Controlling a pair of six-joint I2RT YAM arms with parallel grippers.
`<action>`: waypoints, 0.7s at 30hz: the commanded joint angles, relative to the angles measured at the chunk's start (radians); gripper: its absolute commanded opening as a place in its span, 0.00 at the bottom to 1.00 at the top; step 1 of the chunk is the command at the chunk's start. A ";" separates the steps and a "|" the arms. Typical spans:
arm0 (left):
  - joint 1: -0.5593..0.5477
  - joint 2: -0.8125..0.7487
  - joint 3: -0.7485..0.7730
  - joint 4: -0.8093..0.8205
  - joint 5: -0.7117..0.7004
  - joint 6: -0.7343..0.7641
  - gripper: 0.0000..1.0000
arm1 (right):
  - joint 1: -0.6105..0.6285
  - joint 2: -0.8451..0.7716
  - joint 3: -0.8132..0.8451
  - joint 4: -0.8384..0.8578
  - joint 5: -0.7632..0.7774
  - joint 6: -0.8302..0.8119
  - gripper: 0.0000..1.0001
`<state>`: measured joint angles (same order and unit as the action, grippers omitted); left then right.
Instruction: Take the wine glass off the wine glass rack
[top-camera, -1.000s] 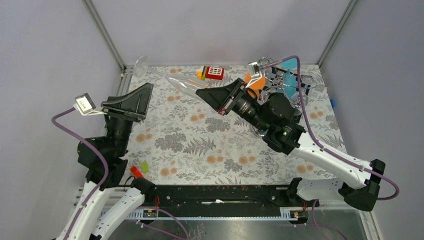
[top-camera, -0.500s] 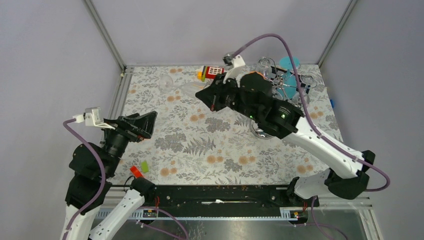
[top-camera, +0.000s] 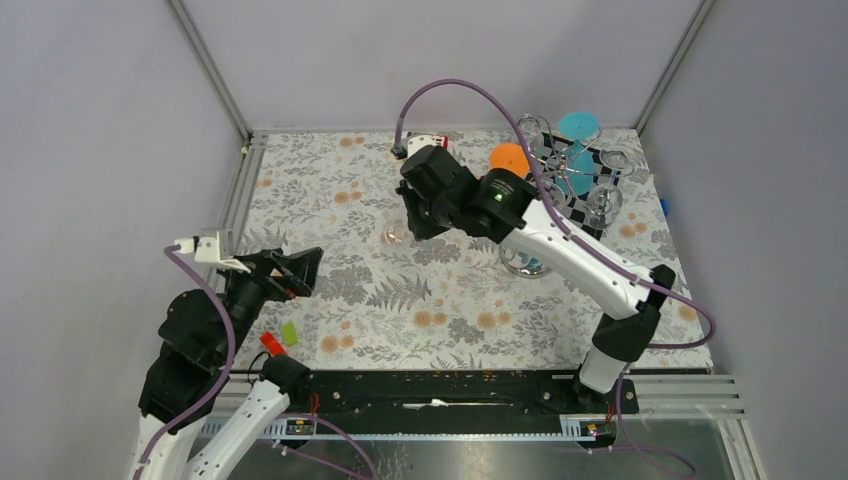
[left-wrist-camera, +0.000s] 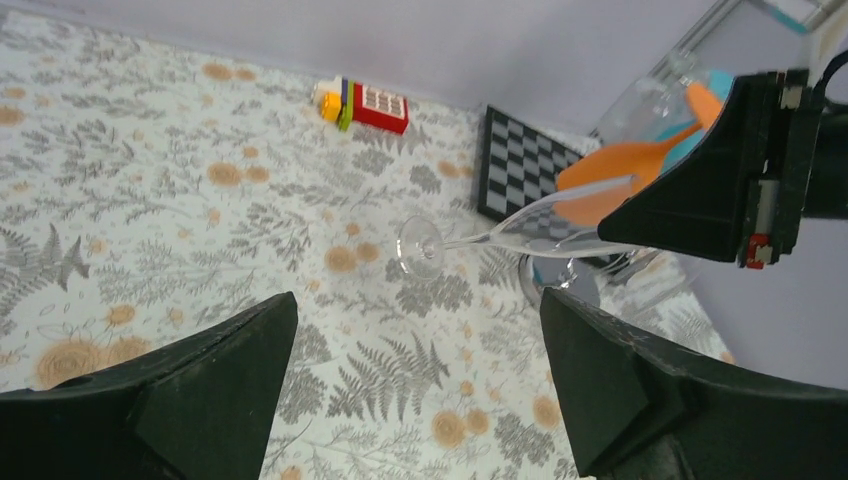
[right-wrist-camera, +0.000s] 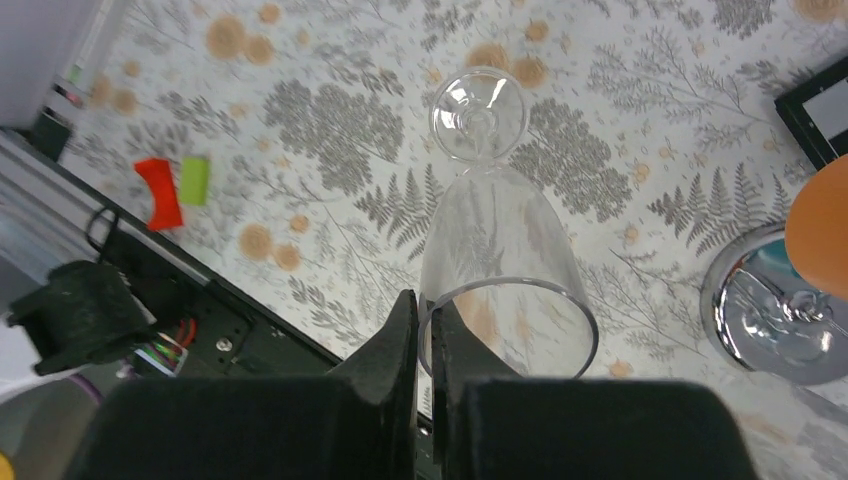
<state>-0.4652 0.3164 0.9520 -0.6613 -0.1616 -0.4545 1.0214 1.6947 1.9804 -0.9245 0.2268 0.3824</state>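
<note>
My right gripper (top-camera: 413, 214) is shut on the rim of a clear wine glass (right-wrist-camera: 500, 260); its tips (right-wrist-camera: 428, 305) pinch the bowl's wall. The glass hangs tilted, with its foot (top-camera: 393, 237) low over the flowered cloth at mid-table. I cannot tell if it touches. The left wrist view shows the glass (left-wrist-camera: 500, 232) from the side. The chrome wine glass rack (top-camera: 566, 172) stands at the back right, apart from the held glass, with other glasses on its arms. Its round base (right-wrist-camera: 770, 320) shows at the right. My left gripper (top-camera: 295, 268) is open and empty at the near left (left-wrist-camera: 415, 400).
A black-and-white checkered board (left-wrist-camera: 520, 175) lies under the rack. An orange goblet (top-camera: 509, 158) and teal ones hang upside down on the rack. A red and yellow toy block (left-wrist-camera: 365, 103) lies at the back. Red (right-wrist-camera: 160, 190) and green (right-wrist-camera: 195, 180) bits lie near the front rail.
My right arm has swung the glass down to mid-table and turned it foot downward. My left arm has drawn back toward the near left.
</note>
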 joint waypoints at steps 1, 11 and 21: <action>0.000 -0.021 -0.039 -0.020 0.026 0.039 0.99 | 0.011 0.102 0.120 -0.186 0.039 -0.059 0.00; 0.000 -0.068 -0.074 -0.077 0.073 0.057 0.99 | 0.005 0.360 0.344 -0.348 0.133 -0.093 0.00; 0.001 -0.101 -0.124 -0.087 0.101 0.034 0.99 | -0.059 0.459 0.410 -0.349 0.125 -0.096 0.00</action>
<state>-0.4648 0.2367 0.8425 -0.7708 -0.0811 -0.4164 0.9977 2.1479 2.3417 -1.2518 0.3237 0.3080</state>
